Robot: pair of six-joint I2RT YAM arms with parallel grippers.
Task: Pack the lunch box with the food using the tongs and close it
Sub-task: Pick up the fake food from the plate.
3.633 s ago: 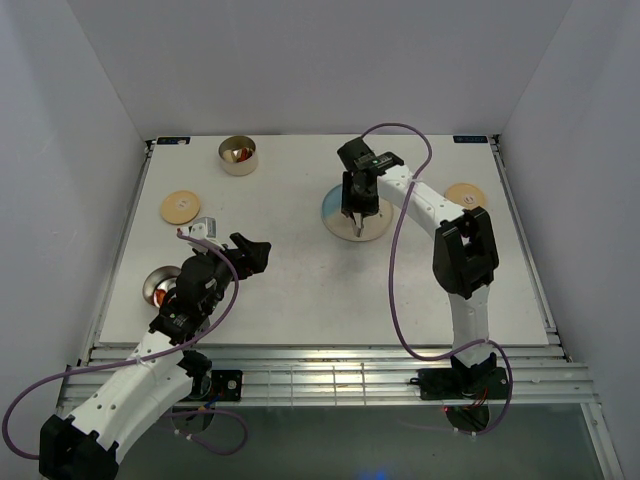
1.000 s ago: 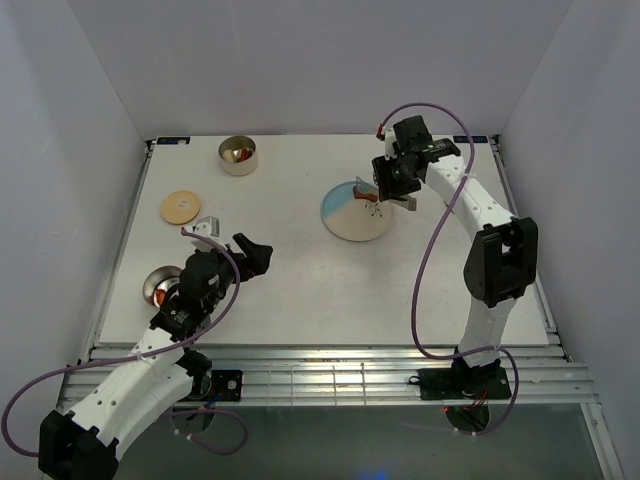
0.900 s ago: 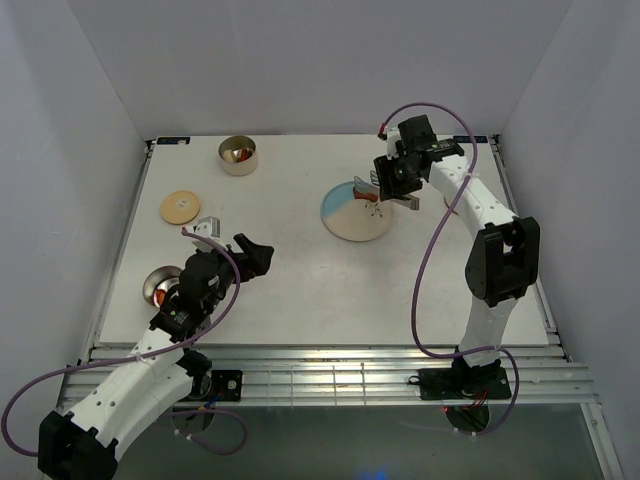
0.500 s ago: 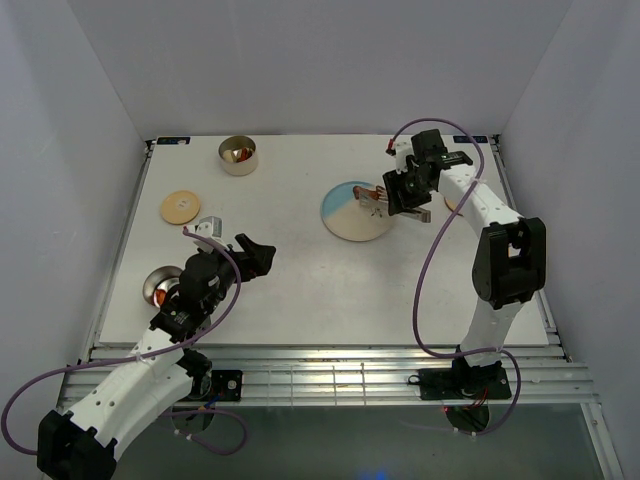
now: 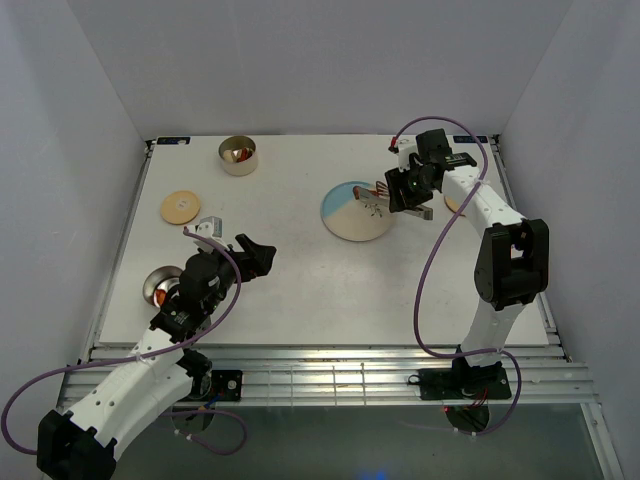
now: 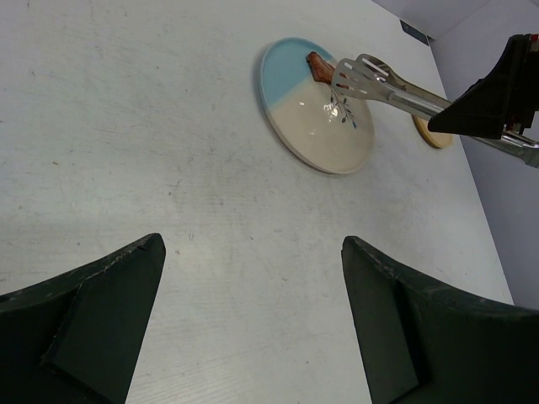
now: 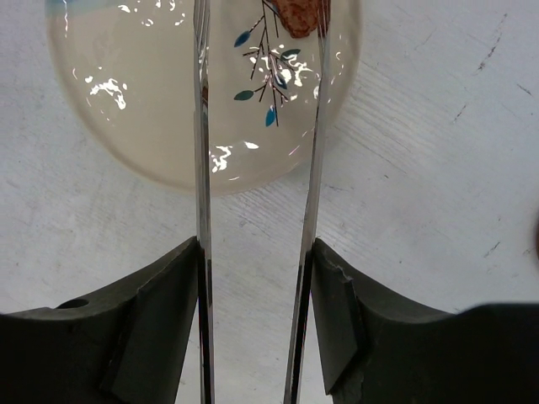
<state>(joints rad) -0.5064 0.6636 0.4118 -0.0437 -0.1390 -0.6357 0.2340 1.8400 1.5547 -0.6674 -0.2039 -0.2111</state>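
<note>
My right gripper (image 7: 255, 252) is shut on the tongs (image 7: 202, 151), pressing both thin silver arms from outside; there is still a gap between the arms. In the top view my right gripper (image 5: 408, 190) holds the tongs (image 5: 383, 188) with their tips over the cream-and-blue plate (image 5: 350, 218). One brown-red piece of food (image 6: 318, 66) lies on the plate by the tong tips. A steel tin (image 5: 237, 155) stands at the back left. Another tin (image 5: 156, 282), with something orange-red inside, sits beside my left arm. My left gripper (image 6: 253, 252) is open over bare table.
A round wooden lid (image 5: 180, 207) lies on the left side. A second lid (image 5: 462, 200) lies right of the plate, partly hidden by my right arm. White walls enclose the table on three sides.
My right arm has shifted right with the tongs, their tips still over the plate. The left arm has not moved.
</note>
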